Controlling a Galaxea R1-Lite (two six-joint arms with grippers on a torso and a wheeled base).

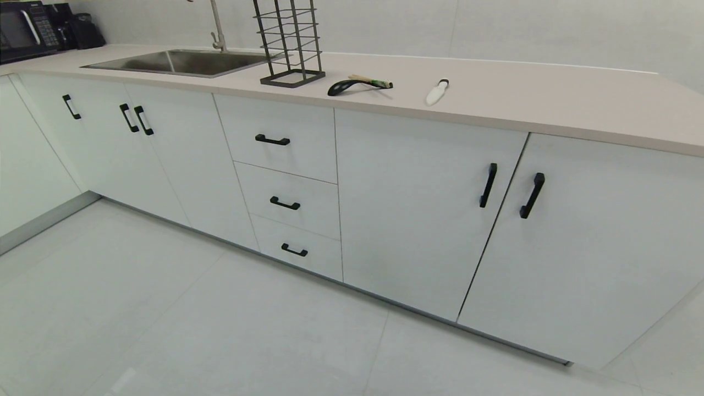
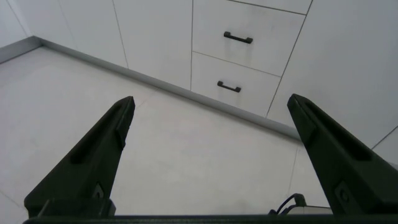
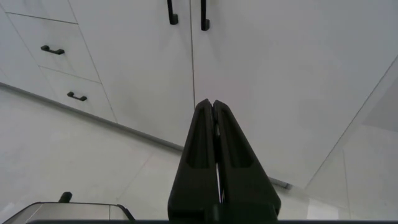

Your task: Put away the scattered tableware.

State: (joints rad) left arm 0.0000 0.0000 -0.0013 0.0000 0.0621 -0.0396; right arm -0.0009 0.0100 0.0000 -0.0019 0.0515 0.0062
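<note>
Well above the floor, I have both grippers in front of the cabinets. Left gripper: jaws wide apart over bare tile, facing the drawers. Right gripper: jaws pressed together, tips toward a pair of doors with black handles.

Past them, the drawers make a stack of three between door fronts. Above runs the counter, where the tableware lies. Spoon: black, on its side, bowl toward the sink end. Chopsticks: pale with a green end, touching the spoon's handle. White utensil with a black end: apart from those two, to their right, flat on the counter.

Rack: black wire, upright, just left of the spoon. Sink lies left of the rack, tap behind it. Microwave sits at the far left corner.
</note>
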